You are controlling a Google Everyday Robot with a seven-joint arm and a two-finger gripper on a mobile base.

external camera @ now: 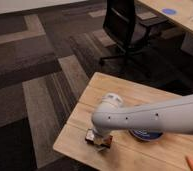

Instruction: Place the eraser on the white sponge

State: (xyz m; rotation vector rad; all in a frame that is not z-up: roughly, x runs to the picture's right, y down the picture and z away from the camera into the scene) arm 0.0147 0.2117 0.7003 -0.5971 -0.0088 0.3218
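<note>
Eraser (102, 141) shows only as a dark-and-orange sliver under your gripper (99, 140) by the table's (135, 90) near-left edge; grip state — cannot tell. White sponge is hidden beneath the arm, so releasing blind could send it off that edge

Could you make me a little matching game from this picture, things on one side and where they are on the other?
Things:
1. gripper
2. dark blue bowl
3. office chair
4. wooden table

Places:
A. on the carpet beyond the table
B. low over the table's near left edge, at the end of the white arm
C. partly hidden under the arm, right of the gripper
D. on the striped carpet, carrying the other things

Pairs: 1-B, 2-C, 3-A, 4-D
</note>
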